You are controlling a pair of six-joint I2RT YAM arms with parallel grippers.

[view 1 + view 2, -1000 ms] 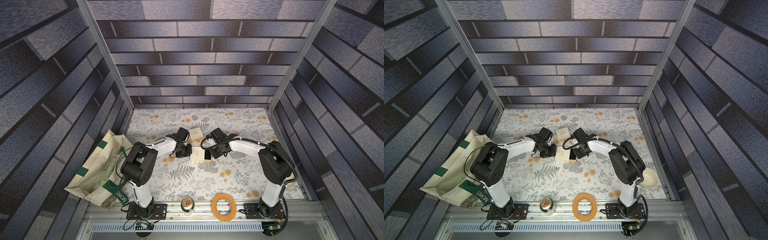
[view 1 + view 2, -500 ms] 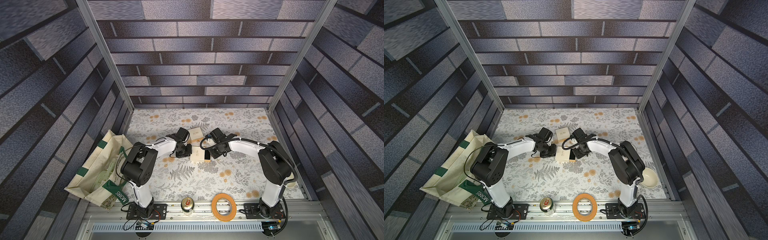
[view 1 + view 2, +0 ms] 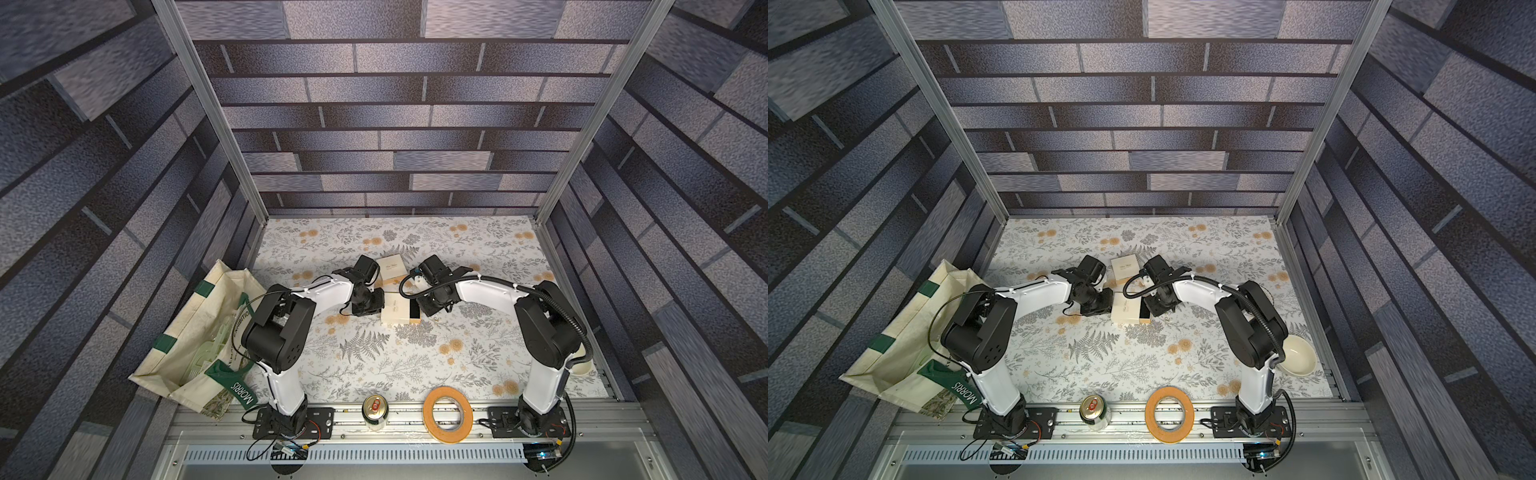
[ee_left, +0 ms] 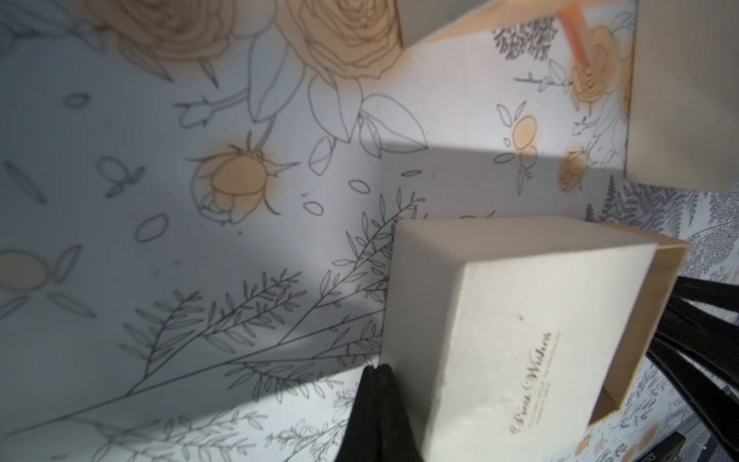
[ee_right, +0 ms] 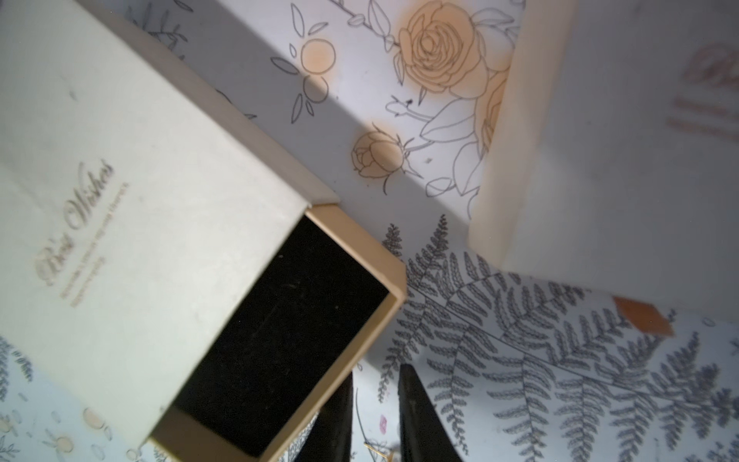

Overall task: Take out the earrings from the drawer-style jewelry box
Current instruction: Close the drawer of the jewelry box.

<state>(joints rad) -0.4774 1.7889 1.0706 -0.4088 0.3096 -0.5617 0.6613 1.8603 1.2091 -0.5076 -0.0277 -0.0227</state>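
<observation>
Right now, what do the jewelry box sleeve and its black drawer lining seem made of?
Sleeve: likely matte cream paper-covered cardboard, from crisp folded edges and gilt lettering. Drawer lining: matte black, flecked with lint, probably velvet or foam; can't tell which.

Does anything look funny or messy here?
The jewelry box's drawer sticks partway out of its cream sleeve; the black lining that shows is bare. A tiny gold piece, maybe an earring, shows outside the box, between the right gripper's fingers.
</observation>
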